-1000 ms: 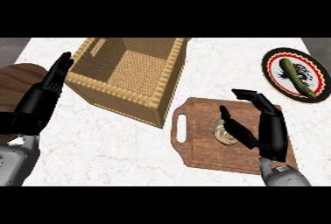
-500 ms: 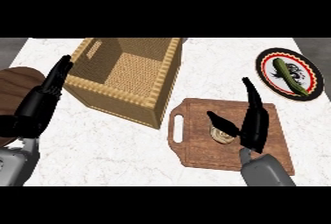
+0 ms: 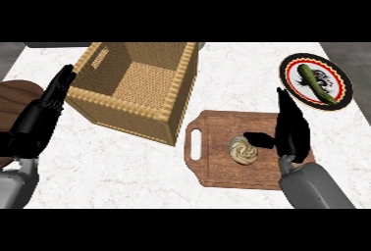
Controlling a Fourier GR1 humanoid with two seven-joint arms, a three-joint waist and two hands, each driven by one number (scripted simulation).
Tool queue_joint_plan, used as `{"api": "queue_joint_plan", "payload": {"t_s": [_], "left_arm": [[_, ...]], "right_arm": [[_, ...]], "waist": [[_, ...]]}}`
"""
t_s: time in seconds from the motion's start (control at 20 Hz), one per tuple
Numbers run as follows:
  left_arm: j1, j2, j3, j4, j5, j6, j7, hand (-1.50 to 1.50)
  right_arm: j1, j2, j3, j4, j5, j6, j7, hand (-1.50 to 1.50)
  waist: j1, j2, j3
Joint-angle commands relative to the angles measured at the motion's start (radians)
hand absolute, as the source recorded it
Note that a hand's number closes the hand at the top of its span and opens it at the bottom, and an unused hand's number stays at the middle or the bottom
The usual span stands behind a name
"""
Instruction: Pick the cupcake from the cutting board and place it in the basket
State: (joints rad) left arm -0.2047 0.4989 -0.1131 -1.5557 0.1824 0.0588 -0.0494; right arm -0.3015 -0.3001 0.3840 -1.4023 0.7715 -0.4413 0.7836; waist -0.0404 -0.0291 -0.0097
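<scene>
White marbled desk (image 3: 130, 166) carries everything. Round plate (image 3: 316, 81) with black rim, red ring and white centre sits near the desk's far right corner, with a green pickle-like thing (image 3: 316, 83) lying diagonally across it. Dark brown round wooden object (image 3: 16, 95) sits at the desk's left edge, on the opposite side from the plate, partly hidden; can't tell what it is.

My hands are black on grey forearms, the right hand (image 3: 291, 131) over a reddish-brown wooden cutting board (image 3: 217, 169), the left hand (image 3: 43, 115) over white, faintly grey-veined marble counter (image 3: 116, 162). The cupcake (image 3: 243, 150) is swirled cream and tan. The basket (image 3: 138, 90) is woven tan. The plate (image 3: 316, 81) is black-rimmed with a red ring, white centre and a green vegetable (image 3: 316, 82).
</scene>
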Motion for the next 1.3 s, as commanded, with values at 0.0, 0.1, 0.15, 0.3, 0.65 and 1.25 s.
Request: {"api": "queue_joint_plan", "payload": {"t_s": [0.0,0.1,0.15,0.3,0.65,1.25], "left_arm": [[0.025,-0.026,-0.043,0.019,0.014,-0.030,0.029,0.00],[0.038,-0.029,-0.042,0.006,0.018,-0.032,0.027,0.00],[0.040,-0.056,-0.050,0.018,0.011,-0.012,0.017,0.00],[0.029,-0.026,-0.032,-0.005,0.020,-0.028,0.060,0.00],[0.062,-0.021,-0.020,-0.020,0.027,-0.057,0.037,0.00],[0.084,-0.107,-0.069,-0.030,-0.035,-0.035,-0.008,0.00]], "right_arm": [[-0.068,0.017,0.045,-0.090,-0.020,0.265,0.228,-1.50],[-0.107,0.016,0.042,-0.184,-0.052,0.375,0.332,-1.50],[-0.096,0.029,0.063,-0.229,-0.063,0.419,0.379,-1.50],[-0.135,0.019,0.042,-0.373,-0.087,0.544,0.535,-1.50],[-0.091,0.010,0.030,-0.599,-0.083,0.664,0.701,-1.50],[0.089,0.095,0.020,-0.659,0.112,0.575,0.586,-1.50]], "waist": [[-0.001,0.004,-0.004],[-0.005,-0.002,-0.001],[-0.016,0.001,0.000],[-0.010,0.002,0.004],[0.002,0.011,0.006],[0.031,0.026,0.009]]}}
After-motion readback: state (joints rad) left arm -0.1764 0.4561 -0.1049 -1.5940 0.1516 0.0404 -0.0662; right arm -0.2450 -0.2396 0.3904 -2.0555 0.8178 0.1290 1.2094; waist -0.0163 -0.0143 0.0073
